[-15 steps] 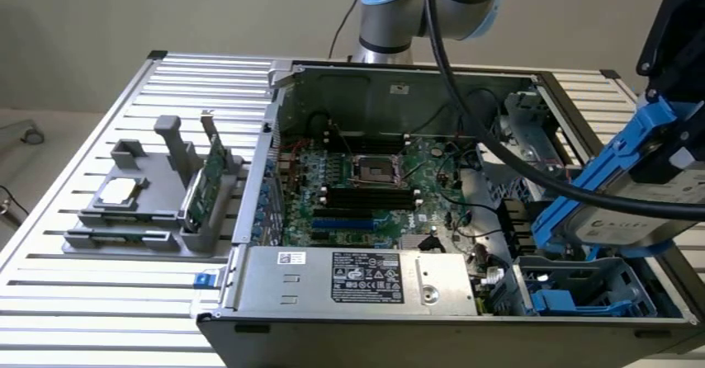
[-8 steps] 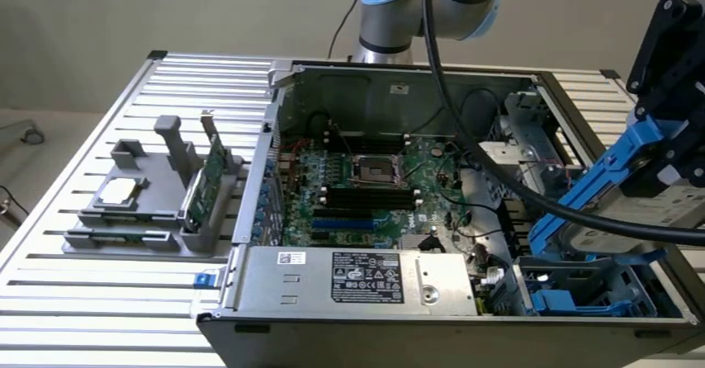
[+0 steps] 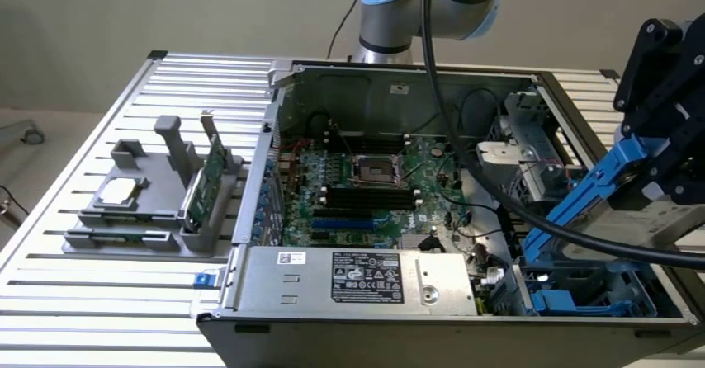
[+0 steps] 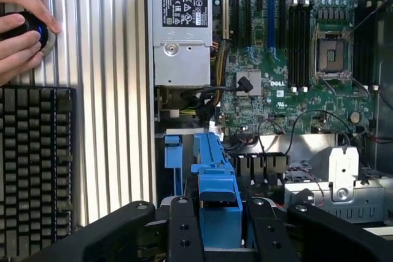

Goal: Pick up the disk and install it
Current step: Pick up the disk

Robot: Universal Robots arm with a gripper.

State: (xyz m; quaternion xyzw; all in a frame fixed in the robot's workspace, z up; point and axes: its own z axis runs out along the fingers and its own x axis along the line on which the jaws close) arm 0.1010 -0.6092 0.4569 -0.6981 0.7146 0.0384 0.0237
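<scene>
You had the arm (image 3: pixel 463 5) leaning over the computer case (image 3: pixel 441 323), its gripper (image 3: pixel 659 188) clamped on the disk (image 3: pixel 589 191). The disk hung tilted at four o'clock from the motherboard (image 3: pixel 375 186), above the blue drive bay (image 3: pixel 595 298)

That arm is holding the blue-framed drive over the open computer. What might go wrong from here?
The disk hangs tilted in the gripper above the blue drive bay; going in crooked, it might jam on the bay's rails. The thick black cable crosses the case right beside the disk and could snag or get pinched. The wire bundle close to the bay might also be caught.
</scene>
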